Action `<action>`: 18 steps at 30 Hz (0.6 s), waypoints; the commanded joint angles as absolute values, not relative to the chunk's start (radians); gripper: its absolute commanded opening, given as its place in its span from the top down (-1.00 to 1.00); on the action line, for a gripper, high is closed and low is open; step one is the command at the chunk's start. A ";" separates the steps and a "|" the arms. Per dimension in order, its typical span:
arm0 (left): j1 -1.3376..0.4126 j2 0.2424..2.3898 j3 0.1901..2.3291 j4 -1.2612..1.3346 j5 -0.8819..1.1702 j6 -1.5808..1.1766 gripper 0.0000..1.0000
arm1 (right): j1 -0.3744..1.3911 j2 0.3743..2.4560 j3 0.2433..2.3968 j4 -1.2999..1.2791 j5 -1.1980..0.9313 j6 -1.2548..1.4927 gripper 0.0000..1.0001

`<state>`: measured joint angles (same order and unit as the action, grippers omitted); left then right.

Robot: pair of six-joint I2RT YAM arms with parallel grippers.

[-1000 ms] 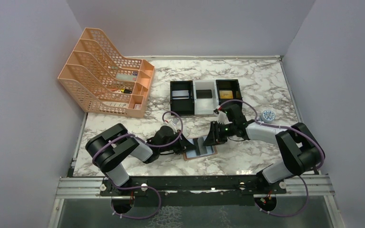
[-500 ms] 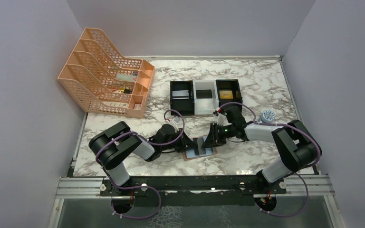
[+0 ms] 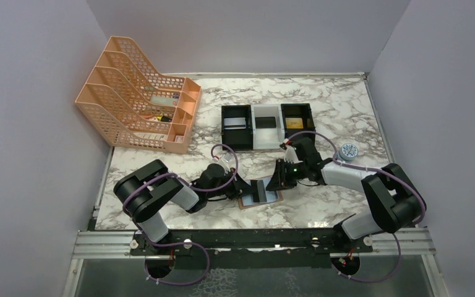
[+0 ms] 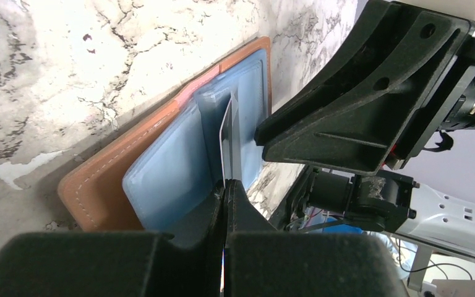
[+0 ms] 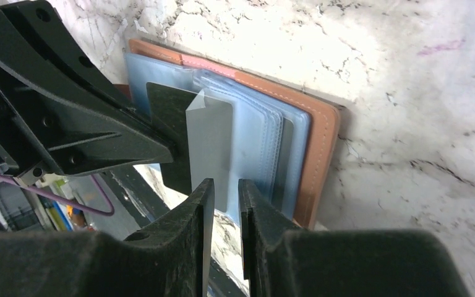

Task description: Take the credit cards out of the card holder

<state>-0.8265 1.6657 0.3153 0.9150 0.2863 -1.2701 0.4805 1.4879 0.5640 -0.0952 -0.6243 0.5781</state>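
The card holder (image 3: 261, 197) lies open on the marble, tan leather outside (image 5: 321, 142), pale blue pockets (image 4: 173, 170) inside. A silver-grey credit card (image 5: 210, 145) stands up out of the middle pockets, seen edge-on in the left wrist view (image 4: 227, 133). My left gripper (image 4: 225, 183) is shut on this card's edge; in the top view it is at the wallet's left side (image 3: 245, 186). My right gripper (image 5: 226, 185) faces it from the right (image 3: 276, 180), its jaws a narrow gap apart at the card's near edge, holding nothing that I can see.
Three box trays stand behind the wallet: a black one (image 3: 227, 127) with a silver-grey card, a white one (image 3: 266, 145) with a dark card, a black one (image 3: 311, 120) with a gold card. An orange mesh file rack (image 3: 137, 93) is at the back left. A small round object (image 3: 349, 150) lies right.
Both grippers stay at the wallet with the card upright between them. The right arm's elbow has shifted slightly to the right.
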 commanded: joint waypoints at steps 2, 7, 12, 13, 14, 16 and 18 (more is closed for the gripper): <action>-0.828 1.652 0.311 0.915 0.273 -1.259 1.00 | 0.478 1.419 0.571 -0.137 -0.599 0.538 0.55; -0.828 1.662 0.322 0.914 0.280 -1.258 1.00 | 0.482 1.412 0.554 -0.028 -0.692 0.609 0.53; -0.828 1.672 0.333 0.915 0.288 -1.257 0.91 | 0.485 1.504 0.555 -0.028 -0.653 0.618 0.53; -0.828 1.674 0.335 0.914 0.292 -1.256 0.87 | 0.484 1.525 0.549 -0.021 -0.647 0.620 0.53; -0.828 1.678 0.338 0.915 0.296 -1.256 0.83 | 0.485 1.547 0.542 -0.012 -0.650 0.623 0.54; -0.828 1.686 0.349 0.916 0.313 -1.250 0.75 | 0.485 1.577 0.521 0.007 -0.650 0.630 0.55; -0.828 1.695 0.365 0.916 0.338 -1.245 0.69 | 0.485 1.595 0.507 0.010 -0.630 0.628 0.55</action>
<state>-0.8265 1.6711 0.3260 0.9062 0.2901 -1.2652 0.4805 1.5471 0.5526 -0.0116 -0.6788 0.6323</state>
